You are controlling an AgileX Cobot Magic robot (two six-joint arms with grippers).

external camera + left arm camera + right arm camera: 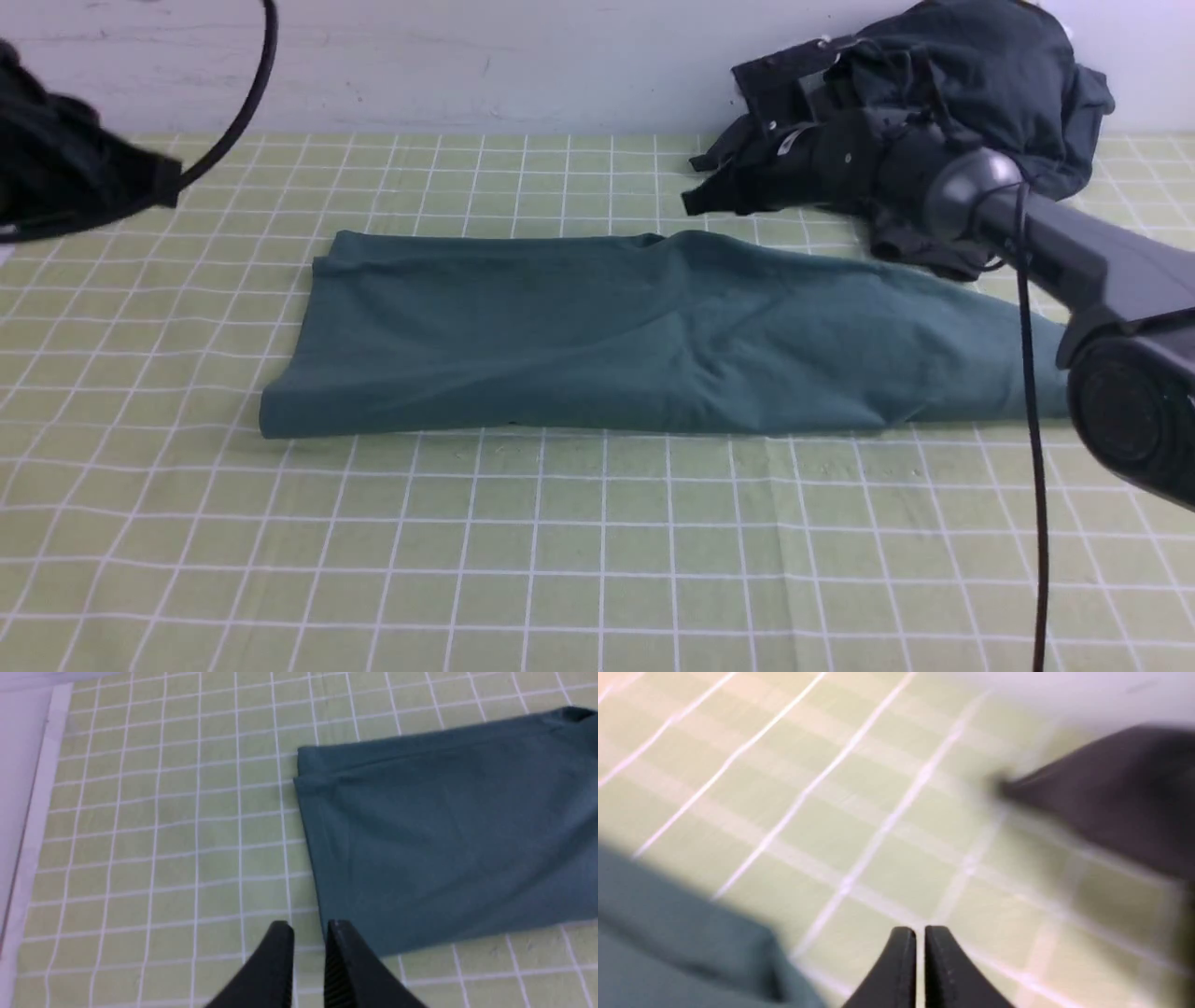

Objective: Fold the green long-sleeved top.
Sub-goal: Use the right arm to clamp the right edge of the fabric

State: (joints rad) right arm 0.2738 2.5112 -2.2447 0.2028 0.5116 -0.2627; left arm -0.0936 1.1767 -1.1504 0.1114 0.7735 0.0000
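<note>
Workspace: yellow-green tablecloth with a white grid (597,560) and a pale wall (467,56) behind it.

The teal-green soft knit long-sleeved top (607,345) lies in the middle of the cloth, folded into one long band running left to right. We note a squared, doubled edge at its left end. Its right end passes behind the dark grey right arm (1102,271). The surface is mostly flat, with a low ridge and a few creases right of centre.

A heap of dark charcoal garments (934,103) sits at the far right against the wall, just behind the top's far edge. We cannot tell whether they touch.

Left arm (65,177): a black blur at the far left of the front view, with a black cable (243,103) arching above it.

Left gripper (308,928): the black fingers are drawn nearly together with a slim gap, and nothing is between them. The tips are over the grid cloth, just beside the near corner of the top's (444,849) left end.

Right gripper (920,933): the fingers are together with only a hairline slit, and it is empty. The view is blurred. The tips are over bare cloth, with the top (668,942) to one side and a dark blurred shape (1120,793) to the other.
</note>
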